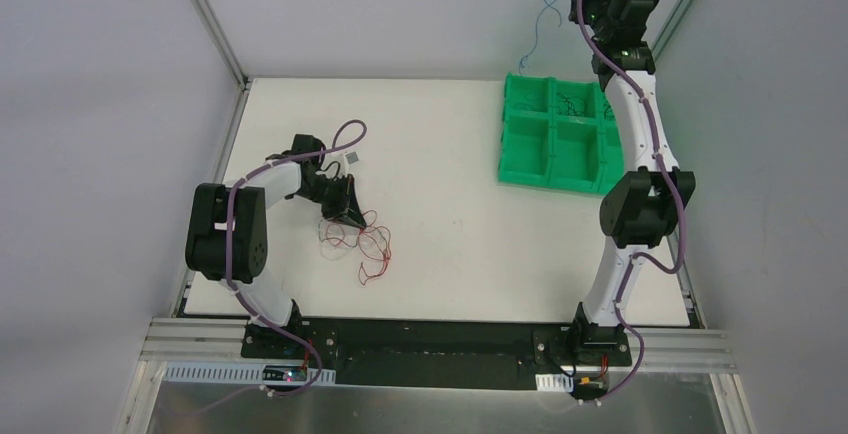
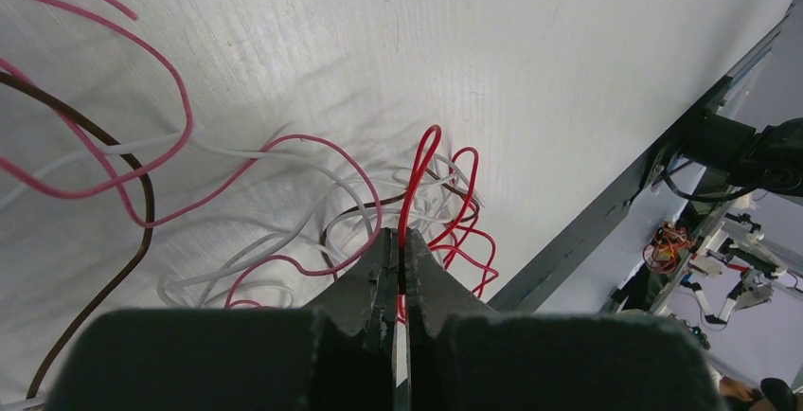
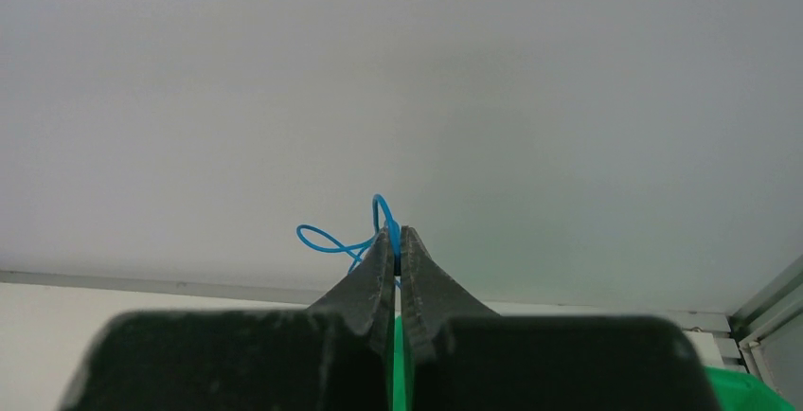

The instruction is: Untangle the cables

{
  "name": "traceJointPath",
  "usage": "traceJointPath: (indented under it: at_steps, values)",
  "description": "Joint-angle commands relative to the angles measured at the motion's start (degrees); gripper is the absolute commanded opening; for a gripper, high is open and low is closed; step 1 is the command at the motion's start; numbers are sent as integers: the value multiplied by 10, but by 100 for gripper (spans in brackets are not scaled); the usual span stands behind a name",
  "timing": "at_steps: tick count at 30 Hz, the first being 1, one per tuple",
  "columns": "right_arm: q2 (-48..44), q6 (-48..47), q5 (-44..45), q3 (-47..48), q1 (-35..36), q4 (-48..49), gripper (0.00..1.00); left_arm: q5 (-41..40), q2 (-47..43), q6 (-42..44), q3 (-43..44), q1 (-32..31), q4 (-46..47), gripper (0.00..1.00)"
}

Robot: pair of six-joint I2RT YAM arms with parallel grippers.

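Your left gripper [image 2: 401, 239] is clamped on a red wire [image 2: 417, 169] above the tangle [image 1: 358, 239]. Your right gripper [image 3: 397, 236] pinches a blue wire [image 3: 327, 239], which only the top view shows dangling beyond the green bin [image 1: 525, 149].

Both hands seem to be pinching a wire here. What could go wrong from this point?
1. The left hand is clamped on a red wire that loops back into the tangle; pulling may drag the whole bunch instead of freeing it.
2. The right hand, raised high, pinches the blue wire only at its tips; it could slip and land outside the green bin.
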Motion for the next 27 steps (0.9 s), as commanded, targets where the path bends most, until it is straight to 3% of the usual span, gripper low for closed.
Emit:
traceJointPath:
  at_steps: [1, 18, 27]
  values:
    - [-27, -26, -3, -24, -10, 45, 0, 6, 3, 7, 20, 4, -13, 0]
    - [-14, -11, -17, -63, -12, 15, 0, 1, 12, 10, 25, 4, -22, 0]
    - [39, -35, -7, -93, -11, -10, 0, -1, 12, 12, 29, 4, -28, 0]
